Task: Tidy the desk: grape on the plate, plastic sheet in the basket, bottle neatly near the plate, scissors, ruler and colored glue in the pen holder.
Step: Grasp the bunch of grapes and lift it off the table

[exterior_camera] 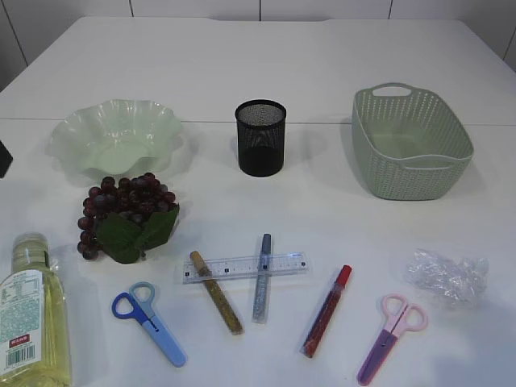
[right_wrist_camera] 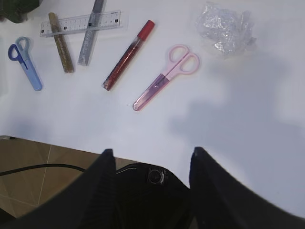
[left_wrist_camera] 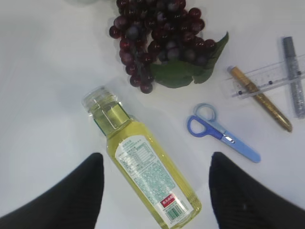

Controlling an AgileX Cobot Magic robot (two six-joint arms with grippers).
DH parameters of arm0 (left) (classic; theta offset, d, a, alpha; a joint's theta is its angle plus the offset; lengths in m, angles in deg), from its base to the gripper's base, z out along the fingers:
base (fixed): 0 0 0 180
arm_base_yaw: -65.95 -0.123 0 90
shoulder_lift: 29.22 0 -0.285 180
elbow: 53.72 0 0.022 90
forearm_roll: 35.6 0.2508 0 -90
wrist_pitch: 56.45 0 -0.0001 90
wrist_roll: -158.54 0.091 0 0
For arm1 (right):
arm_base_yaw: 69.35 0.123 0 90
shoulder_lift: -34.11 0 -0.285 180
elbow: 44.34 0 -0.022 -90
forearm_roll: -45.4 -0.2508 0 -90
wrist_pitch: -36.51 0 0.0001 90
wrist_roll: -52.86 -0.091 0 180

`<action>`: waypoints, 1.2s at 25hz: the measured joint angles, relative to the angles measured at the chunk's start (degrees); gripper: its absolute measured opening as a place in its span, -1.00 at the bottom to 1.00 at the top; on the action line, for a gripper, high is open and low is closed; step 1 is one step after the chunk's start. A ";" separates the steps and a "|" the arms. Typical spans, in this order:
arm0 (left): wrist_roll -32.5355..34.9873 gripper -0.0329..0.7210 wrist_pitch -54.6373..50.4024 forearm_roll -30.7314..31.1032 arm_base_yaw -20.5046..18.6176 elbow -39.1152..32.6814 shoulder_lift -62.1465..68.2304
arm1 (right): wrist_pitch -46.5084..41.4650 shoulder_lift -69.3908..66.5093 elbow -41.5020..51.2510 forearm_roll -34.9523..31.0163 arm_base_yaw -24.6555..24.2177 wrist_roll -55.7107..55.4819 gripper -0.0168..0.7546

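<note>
The bottle (exterior_camera: pixel 28 314) of yellow liquid lies at the front left, its cap toward the grape bunch (exterior_camera: pixel 125 214). My left gripper (left_wrist_camera: pixel 156 157) hangs open above it, one finger on each side, touching nothing. Along the front lie blue scissors (exterior_camera: pixel 153 322), gold glue (exterior_camera: pixel 216 292), silver glue (exterior_camera: pixel 262 278) across the clear ruler (exterior_camera: pixel 286 263), red glue (exterior_camera: pixel 326 310), pink scissors (exterior_camera: pixel 391 334) and the crumpled plastic sheet (exterior_camera: pixel 447 276). Behind stand the green plate (exterior_camera: pixel 117 133), black mesh pen holder (exterior_camera: pixel 260 137) and basket (exterior_camera: pixel 403 181). My right gripper (right_wrist_camera: pixel 150 160) is open and holds nothing, at the table's front edge.
Only a small piece of my left arm shows in the exterior view. The right wrist view shows the table's near edge with brown floor (right_wrist_camera: pixel 28 152) and a cable below it.
</note>
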 joint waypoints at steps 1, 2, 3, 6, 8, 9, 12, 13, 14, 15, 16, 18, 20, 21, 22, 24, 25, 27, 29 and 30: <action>0.00 0.44 0.00 0.54 0.00 0.47 2.47 | 0.00 -1.00 -0.75 0.00 0.00 -0.04 0.08; 0.00 0.45 0.31 1.21 0.00 0.74 4.36 | 0.00 -2.23 -1.50 0.00 0.00 -0.04 0.08; 0.00 0.46 1.14 1.83 0.00 0.86 6.44 | 0.00 -3.51 -2.52 0.11 0.00 -0.04 0.08; 0.00 0.47 4.65 2.55 0.00 0.98 11.68 | 0.00 -7.39 -5.76 0.94 0.00 -0.04 0.08; 0.00 0.47 8.24 2.68 0.00 0.98 14.84 | 0.11 -9.95 -7.79 1.34 0.00 -0.04 0.08; 0.00 0.47 9.87 2.68 0.00 0.98 16.27 | 0.11 -11.31 -8.53 1.34 0.00 0.06 0.08; 0.00 0.47 14.10 2.68 0.00 0.98 19.98 | -0.12 -14.45 -10.99 1.56 0.00 0.06 0.08; 0.00 0.47 15.25 2.68 0.00 0.98 20.98 | -0.12 -15.31 -11.40 1.56 0.00 0.06 0.08; 0.00 0.47 16.28 2.68 0.00 0.98 22.14 | -0.12 -15.99 -11.91 1.56 0.00 0.06 0.08; 0.00 0.47 17.01 2.43 0.00 1.09 23.31 | -0.12 -16.32 -12.39 1.56 0.00 0.06 0.08; 0.00 0.47 17.71 2.33 0.00 1.24 24.56 | -0.12 -16.79 -12.50 1.56 0.00 0.06 0.08; 0.24 0.47 18.63 2.04 0.00 2.30 26.81 | -0.12 -17.20 -12.60 1.56 0.00 0.06 0.08; 0.80 0.47 18.88 1.93 0.00 3.68 29.04 | -0.12 -17.32 -12.60 1.56 0.00 0.06 0.08; 0.80 0.47 18.96 1.93 0.00 4.70 30.18 | -0.12 -17.32 -12.60 1.56 0.00 0.06 0.08; 0.80 0.47 19.01 1.93 0.00 5.61 31.28 | -0.12 -17.32 -12.60 1.56 0.00 0.06 0.08; 0.80 0.47 19.01 1.93 0.00 7.38 33.16 | -0.12 -17.32 -12.60 1.56 0.00 0.18 0.08; 0.80 0.47 19.01 1.93 0.00 8.32 34.19 | -0.12 -17.32 -12.60 1.56 0.00 0.18 0.08; 0.80 0.47 19.01 1.93 0.00 9.72 36.08 | -0.12 -17.32 -12.60 1.56 0.00 0.18 0.08; 0.80 0.47 19.01 1.93 0.00 11.18 37.73 | -0.12 -17.32 -12.60 1.56 0.00 0.18 0.08; 0.80 0.47 18.69 1.93 0.00 11.88 38.67 | -0.12 -17.32 -12.60 1.56 0.00 0.18 0.08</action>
